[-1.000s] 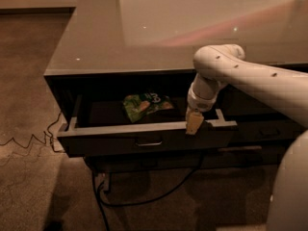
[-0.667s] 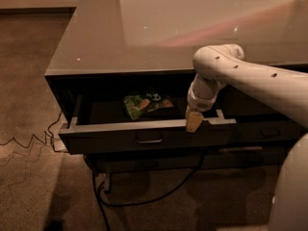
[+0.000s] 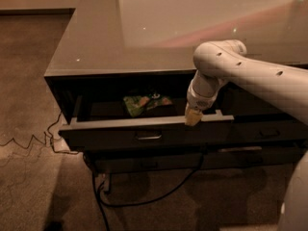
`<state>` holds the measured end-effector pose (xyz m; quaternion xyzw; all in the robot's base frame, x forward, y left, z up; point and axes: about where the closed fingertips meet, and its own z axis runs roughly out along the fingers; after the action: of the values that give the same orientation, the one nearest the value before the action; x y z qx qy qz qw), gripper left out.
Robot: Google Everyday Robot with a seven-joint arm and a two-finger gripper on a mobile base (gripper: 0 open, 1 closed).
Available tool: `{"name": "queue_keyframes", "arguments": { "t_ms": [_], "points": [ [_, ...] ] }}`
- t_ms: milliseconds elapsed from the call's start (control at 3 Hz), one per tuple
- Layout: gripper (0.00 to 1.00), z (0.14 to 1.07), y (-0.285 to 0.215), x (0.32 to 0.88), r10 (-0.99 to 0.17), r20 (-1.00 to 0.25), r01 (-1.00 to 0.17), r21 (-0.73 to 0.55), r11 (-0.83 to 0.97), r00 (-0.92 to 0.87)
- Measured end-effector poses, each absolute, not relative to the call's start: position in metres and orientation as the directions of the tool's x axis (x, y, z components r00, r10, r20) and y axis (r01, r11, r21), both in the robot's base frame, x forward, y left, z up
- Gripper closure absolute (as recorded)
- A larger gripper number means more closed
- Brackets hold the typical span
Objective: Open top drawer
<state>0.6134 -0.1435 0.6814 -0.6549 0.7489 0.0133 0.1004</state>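
Obs: top drawer (image 3: pixel 96 138) sits directly under the glossy cabinet top (image 3: pixel 144 32), left stack, and is pulled part-way out; the shallow tray interior is exposed. A green packet (image 3: pixel 143 104) lies inside near the back, just left of the gripper.

Gripper (image 3: pixel 193 117): at the upper rim of the drawer front, right of centre, pale tip touching or hooked over the rim edge. Open or closed: cannot tell from this view. Arm (image 3: pixel 250 73) reaches in from the right, above the front panel.

Handle (image 3: pixel 148 136): small metal bar at panel centre, left of and below the gripper, not being held.

Handling, judged:
- Stiff, rigid panel; no give expected under load
- Wide drawer with a nearly bare tray, so likely light, moving on slides with little resistance
- Smooth, dark front looks slippery for a flat push; the rim lip or bar handle gives positive purchase
- An off-centre pull at the rim may rack the drawer sideways; the centre handle is the cleaner hold

Risk: cable (image 3: pixel 144 201) trails on the floor below the cabinet, well clear of the drawer's travel. Packet is loose and could slide on a jerk
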Motion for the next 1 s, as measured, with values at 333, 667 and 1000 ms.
{"name": "queue_keyframes", "arguments": {
  "t_ms": [333,667,1000],
  "points": [
    [0.16,0.6814,-0.1435,0.6134,-0.978,-0.168,-0.984,-0.112,0.142,-0.122],
    [0.0,0.6814,-0.1435,0.6134,-0.978,-0.168,-0.984,-0.112,0.142,-0.122],
    [0.0,0.6814,-0.1435,0.6134,-0.978,-0.168,-0.984,-0.111,0.142,-0.122]
  ]
}}
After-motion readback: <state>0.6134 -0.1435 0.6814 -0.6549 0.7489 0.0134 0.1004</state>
